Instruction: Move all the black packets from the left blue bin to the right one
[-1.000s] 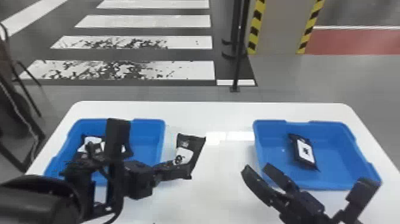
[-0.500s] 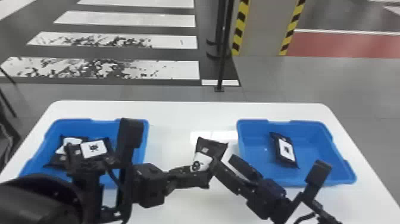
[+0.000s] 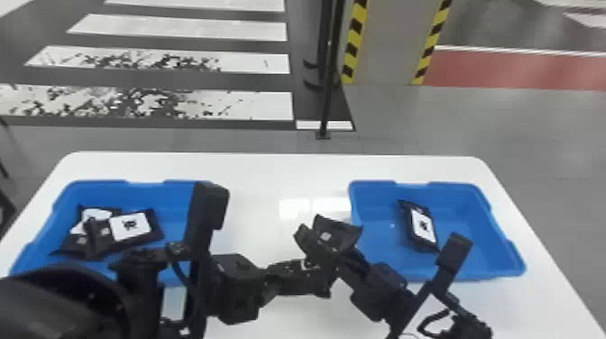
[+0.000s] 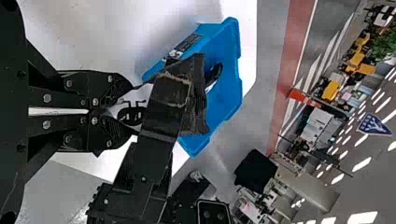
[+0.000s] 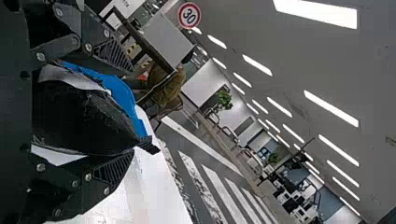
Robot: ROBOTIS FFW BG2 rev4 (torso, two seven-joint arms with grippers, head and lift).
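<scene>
Over the table's middle, my left gripper point(image 3: 315, 276) is shut on a black packet point(image 3: 346, 231); in the left wrist view, the left gripper point(image 4: 133, 112) pinches that packet's end point(image 4: 198, 95). My right gripper point(image 3: 325, 248) meets it from the other side. Across the packet in the left wrist view lies a finger of the right gripper point(image 4: 166, 102). In the right wrist view, the right gripper point(image 5: 130, 112) is open, with the packet point(image 5: 84, 119) between its spread fingers. Overlapping black packets point(image 3: 130, 226) lie in the left blue bin point(image 3: 155, 191). One packet point(image 3: 421, 225) rests inside the right blue bin point(image 3: 464, 198).
Both bins stand on the white table point(image 3: 270, 176), and the held packet is close to the right bin's left wall. The left arm point(image 3: 203, 252) passes in front of the left bin's right side. A dark post point(image 3: 327, 99) stands behind the table.
My right gripper has moved left and up to the held packet, which now sits between its fingers. The left gripper kept hold and shifted slightly right. The head view has swung a little rightward.
</scene>
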